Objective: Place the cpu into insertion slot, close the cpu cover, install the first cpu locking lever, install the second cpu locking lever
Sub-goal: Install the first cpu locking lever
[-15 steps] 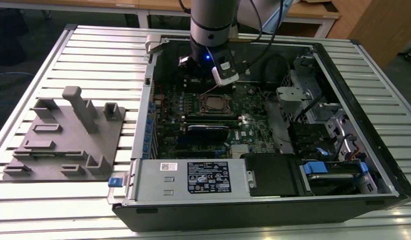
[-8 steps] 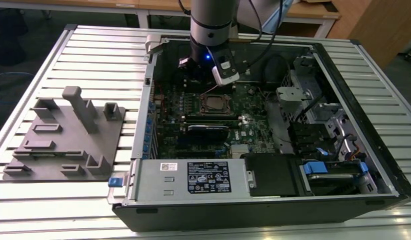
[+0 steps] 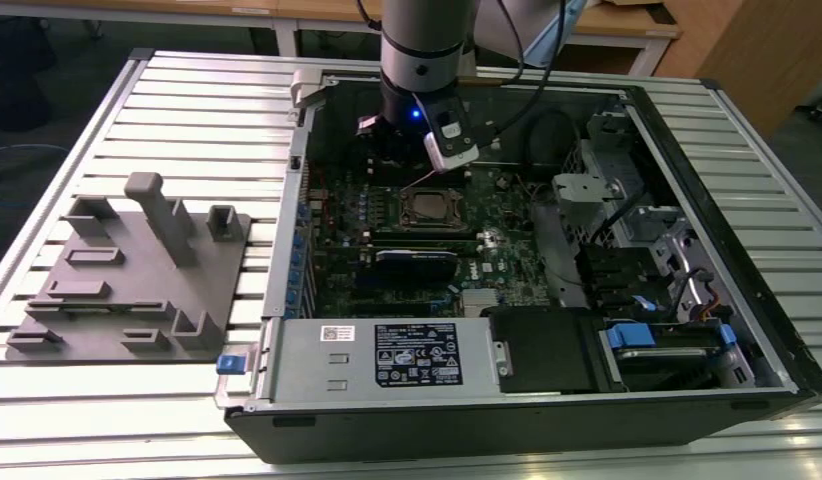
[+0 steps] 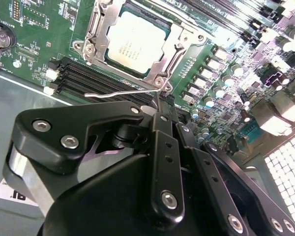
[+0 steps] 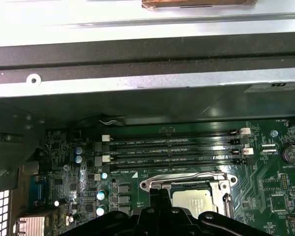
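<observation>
slatted metal tbl (image 3: pixel 184 90), wood desks (image 3: pixel 631 22), grey floor (image 3: pixel 814 165)

Bright even room light, glare on case wall (image 5: pixel 137 19), shadowed motherboard (image 3: pixel 371 215)

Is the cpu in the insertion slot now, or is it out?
In. The cpu lies flat inside the insertion slot, and the cpu cover frames its edges in the second wrist view.

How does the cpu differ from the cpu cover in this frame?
The cpu is a solid, dull pale square; the cpu cover is a shinier open frame. The cpu sits inside the opening; the cpu cover rings it. Both lie flat on the green board.
</observation>
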`<state>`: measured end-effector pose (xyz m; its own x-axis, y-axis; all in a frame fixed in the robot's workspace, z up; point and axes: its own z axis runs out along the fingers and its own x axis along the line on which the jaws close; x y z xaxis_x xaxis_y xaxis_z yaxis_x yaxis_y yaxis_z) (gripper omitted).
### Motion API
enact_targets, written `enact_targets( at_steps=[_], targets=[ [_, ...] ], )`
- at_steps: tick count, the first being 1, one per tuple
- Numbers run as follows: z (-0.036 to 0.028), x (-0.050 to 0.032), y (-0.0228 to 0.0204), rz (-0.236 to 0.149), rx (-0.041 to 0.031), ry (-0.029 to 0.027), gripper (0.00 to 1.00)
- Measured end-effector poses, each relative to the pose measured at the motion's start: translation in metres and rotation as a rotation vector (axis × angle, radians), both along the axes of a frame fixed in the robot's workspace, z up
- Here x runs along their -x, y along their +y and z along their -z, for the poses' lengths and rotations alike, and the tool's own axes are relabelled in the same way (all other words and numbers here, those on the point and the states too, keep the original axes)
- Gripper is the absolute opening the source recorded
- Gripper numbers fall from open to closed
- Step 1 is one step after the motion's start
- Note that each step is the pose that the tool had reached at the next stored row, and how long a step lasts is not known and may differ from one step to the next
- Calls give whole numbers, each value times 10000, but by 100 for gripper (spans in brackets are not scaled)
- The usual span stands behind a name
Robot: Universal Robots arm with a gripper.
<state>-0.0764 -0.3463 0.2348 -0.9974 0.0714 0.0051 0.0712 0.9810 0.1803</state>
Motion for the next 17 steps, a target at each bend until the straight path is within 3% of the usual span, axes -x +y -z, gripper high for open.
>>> enact_targets(
  at_steps=[2, 4, 15, 16, 17],
  targets=[
    [0, 0, 0, 0, 15, 0, 11],
    [0, 0, 0, 0, 160, 0, 11],
    [0, 0, 0, 0, 188, 0, 11],
    [0, 0, 0, 0, 300, 0, 11],
    [0, 0, 0, 0, 302, 0, 11]
  ],
)
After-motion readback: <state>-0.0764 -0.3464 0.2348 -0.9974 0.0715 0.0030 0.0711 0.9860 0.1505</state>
